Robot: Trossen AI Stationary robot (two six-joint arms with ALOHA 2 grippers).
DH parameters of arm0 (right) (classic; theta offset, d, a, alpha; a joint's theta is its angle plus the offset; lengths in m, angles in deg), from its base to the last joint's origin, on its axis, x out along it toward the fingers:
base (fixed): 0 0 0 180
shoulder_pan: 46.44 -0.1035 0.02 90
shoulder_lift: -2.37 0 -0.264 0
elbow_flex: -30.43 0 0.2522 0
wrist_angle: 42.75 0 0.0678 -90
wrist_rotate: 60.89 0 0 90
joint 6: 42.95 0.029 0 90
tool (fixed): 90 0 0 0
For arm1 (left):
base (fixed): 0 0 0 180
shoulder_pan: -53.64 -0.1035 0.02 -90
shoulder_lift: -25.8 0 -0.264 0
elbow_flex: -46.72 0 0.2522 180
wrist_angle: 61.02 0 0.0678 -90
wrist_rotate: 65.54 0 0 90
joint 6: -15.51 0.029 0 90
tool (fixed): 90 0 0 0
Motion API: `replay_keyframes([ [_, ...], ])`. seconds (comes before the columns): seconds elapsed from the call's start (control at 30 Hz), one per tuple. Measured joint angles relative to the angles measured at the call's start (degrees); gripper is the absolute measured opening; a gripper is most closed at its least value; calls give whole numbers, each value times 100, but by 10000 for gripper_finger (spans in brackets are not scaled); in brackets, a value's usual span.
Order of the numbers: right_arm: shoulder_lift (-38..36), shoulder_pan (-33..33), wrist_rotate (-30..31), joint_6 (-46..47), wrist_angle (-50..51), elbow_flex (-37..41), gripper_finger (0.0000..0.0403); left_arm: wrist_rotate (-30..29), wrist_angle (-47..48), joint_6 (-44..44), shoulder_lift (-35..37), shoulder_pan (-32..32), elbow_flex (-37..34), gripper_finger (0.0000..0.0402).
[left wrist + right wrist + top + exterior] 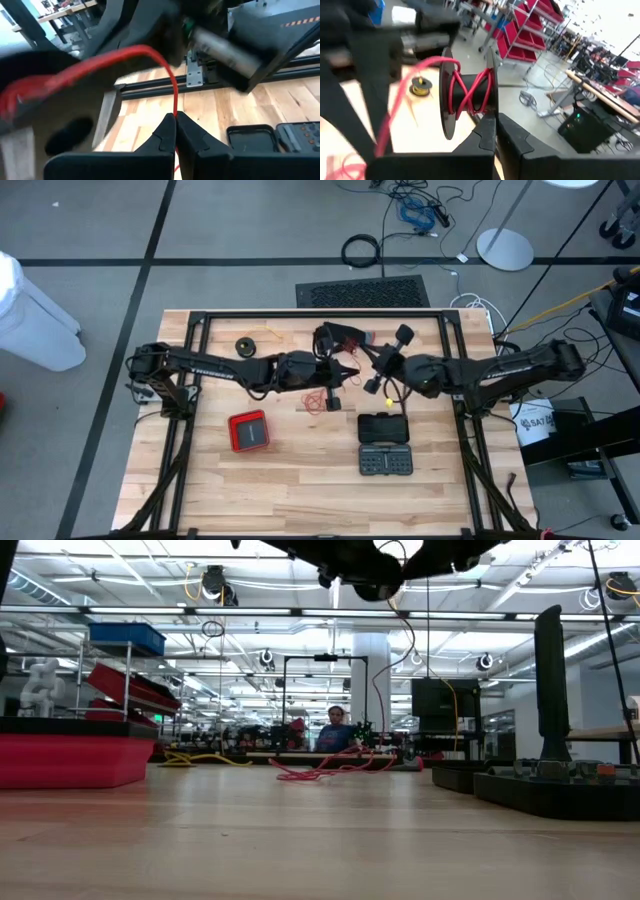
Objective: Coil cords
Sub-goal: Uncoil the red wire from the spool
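A reddish-orange cord [125,55] runs from a black spool [470,92], where several turns are wound, to my left gripper [175,120]. That gripper is shut on the cord above the table's middle [338,373]. The cord's loose remainder lies in a slack heap [320,399] on the wood; in the low view one strand [378,690] rises from the heap [320,768] toward the grippers. My right gripper [496,122] [377,370] is shut on the spool, just right of the left gripper. My left gripper pinches a single strand of the cord [175,111] between its two fingertips, well above the table. The strand leaves the fingers and curves over to the spool. My right gripper pinches the rim of one of the spool's flanges [489,111] between its two fingers. The spool is lifted clear, with its core beyond the fingertips.
A small black spool of yellow wire [245,345] sits at the far left. A red box [248,430] and a black case [385,444] lie toward the near edge. A black glove with a red cuff [340,337] lies by the far frame rail [320,314].
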State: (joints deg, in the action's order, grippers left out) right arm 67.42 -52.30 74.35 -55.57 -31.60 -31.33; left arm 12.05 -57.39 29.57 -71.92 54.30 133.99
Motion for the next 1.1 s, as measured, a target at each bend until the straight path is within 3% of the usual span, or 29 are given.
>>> replay_keyframes([
  [0.2, 33, -21, 291, 355, 786, -2, 0, -154, 352, 226, 86, 107, 0, 1],
  [0.37, -28, -104, 293, 815, 1529, -2, 0, -799, 1069, 470, 403, 135, 3, 1],
  [0.67, -181, -602, 267, 879, 1469, -2, 0, -1498, 2852, 208, 670, -162, 7, 1],
  [0.87, -271, -720, 288, 597, 452, -2, 0, -945, 2935, -173, 398, -292, 7, 1],
  [1.1, -266, -422, 308, 138, -323, -2, 0, 274, 1874, -287, -210, -119, 4, 1],
])
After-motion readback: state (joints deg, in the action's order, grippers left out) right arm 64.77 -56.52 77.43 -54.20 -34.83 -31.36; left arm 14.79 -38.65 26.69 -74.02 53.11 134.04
